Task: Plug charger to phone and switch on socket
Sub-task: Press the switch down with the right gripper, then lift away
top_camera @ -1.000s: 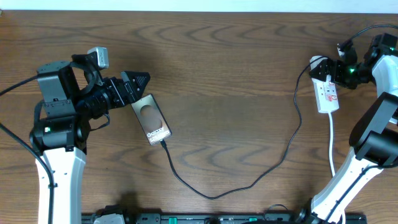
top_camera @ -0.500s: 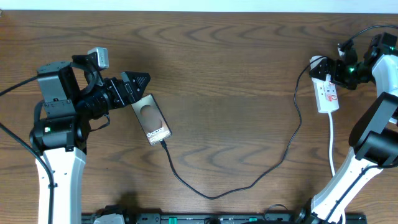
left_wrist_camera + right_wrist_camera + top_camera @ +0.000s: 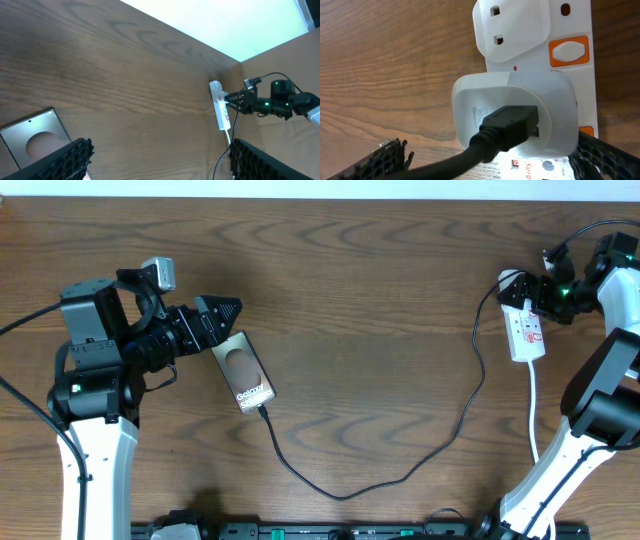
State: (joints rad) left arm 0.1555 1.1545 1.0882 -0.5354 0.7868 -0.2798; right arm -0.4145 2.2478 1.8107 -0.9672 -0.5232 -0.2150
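The table (image 3: 380, 300) is dark grained wood with a faint sheen. The power strip (image 3: 520, 30) is smooth white plastic, the charger cable (image 3: 465, 157) is matt black, and the phone (image 3: 35, 142) has a glossy face.

the phone (image 3: 35, 140) runs off the left wrist view's bottom edge; the power strip (image 3: 520, 25) overruns the right wrist view.

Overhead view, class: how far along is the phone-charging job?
Done: cable looks seated in phone; its adapter sits in the socket. In hand: right end effector hovers open at the adapter. Left: pressing an orange switch; which one serves the adapter is unclear.
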